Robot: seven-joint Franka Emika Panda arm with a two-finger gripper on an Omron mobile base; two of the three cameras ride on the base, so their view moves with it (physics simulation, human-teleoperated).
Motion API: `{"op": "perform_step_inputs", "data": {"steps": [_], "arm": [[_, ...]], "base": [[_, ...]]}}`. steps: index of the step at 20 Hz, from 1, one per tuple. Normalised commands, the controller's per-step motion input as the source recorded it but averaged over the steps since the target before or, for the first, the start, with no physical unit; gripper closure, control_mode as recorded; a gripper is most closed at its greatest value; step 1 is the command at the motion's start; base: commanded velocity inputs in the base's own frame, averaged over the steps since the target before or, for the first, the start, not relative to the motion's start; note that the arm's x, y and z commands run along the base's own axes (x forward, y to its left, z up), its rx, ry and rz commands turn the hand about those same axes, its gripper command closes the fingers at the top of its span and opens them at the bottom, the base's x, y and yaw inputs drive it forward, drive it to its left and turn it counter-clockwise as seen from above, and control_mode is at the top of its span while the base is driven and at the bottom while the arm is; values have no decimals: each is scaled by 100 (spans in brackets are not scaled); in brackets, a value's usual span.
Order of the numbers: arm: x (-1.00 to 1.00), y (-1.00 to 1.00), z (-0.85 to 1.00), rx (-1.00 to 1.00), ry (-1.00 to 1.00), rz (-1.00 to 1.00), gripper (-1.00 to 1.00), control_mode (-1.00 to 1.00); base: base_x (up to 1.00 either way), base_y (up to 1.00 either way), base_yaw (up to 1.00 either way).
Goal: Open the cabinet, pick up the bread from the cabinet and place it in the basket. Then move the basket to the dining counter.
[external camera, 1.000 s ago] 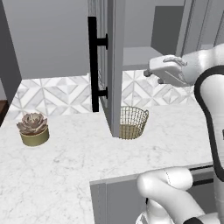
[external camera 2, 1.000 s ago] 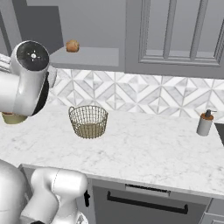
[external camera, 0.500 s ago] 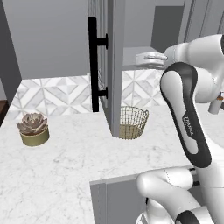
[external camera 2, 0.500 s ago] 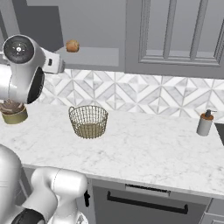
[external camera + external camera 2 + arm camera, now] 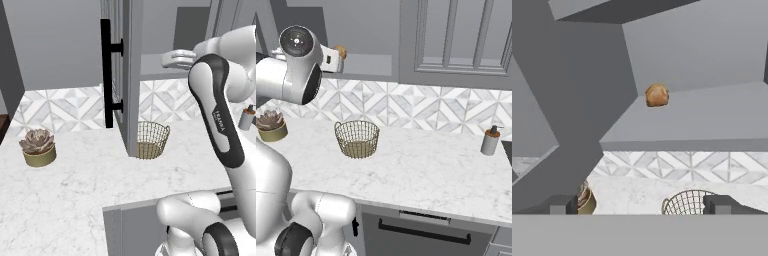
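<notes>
1. Left base view: the cabinet [image 5: 129,75] door stands swung open, its black bar handle [image 5: 106,80] facing the camera. The white arm reaches up to the cabinet shelf, and the claw [image 5: 170,59] sits at the shelf's front edge. The basket [image 5: 151,139] stands on the marble bench [image 5: 75,190], partly behind the door's edge. A potted succulent [image 5: 38,147] sits well to its left.
2. Right base view: the bread [image 5: 340,51] rests on the cabinet shelf, just beyond the arm's hand. The basket [image 5: 357,138] stands empty on the bench [image 5: 431,170] below. A soap dispenser [image 5: 489,140] stands far to the right.
3. Hand view: the claw's fingertips [image 5: 562,204] are spread wide apart, gripping nothing. The bread [image 5: 657,95] lies ahead on the grey shelf [image 5: 712,122], apart from the fingers. The basket [image 5: 688,202] rim shows below.
</notes>
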Motion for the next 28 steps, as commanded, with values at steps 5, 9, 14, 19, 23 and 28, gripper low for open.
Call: {"op": "perform_step_inputs", "data": {"steps": [5, 9, 14, 19, 23, 28], "arm": [[71, 3, -6, 4, -2, 0, -100, -100], [71, 29, 9, 1, 0, 0, -100, -100], [49, 24, 6, 0, 0, 0, -100, -100], [56, 14, -3, 0, 0, 0, -100, -100], [69, 6, -1, 0, 0, 1, -100, -100], [60, 4, -5, 1, 0, 2, -100, -100]], "base": [[0, 0, 0], [0, 0, 0], [0, 0, 0], [0, 0, 0], [0, 0, 0], [0, 0, 0]]}}
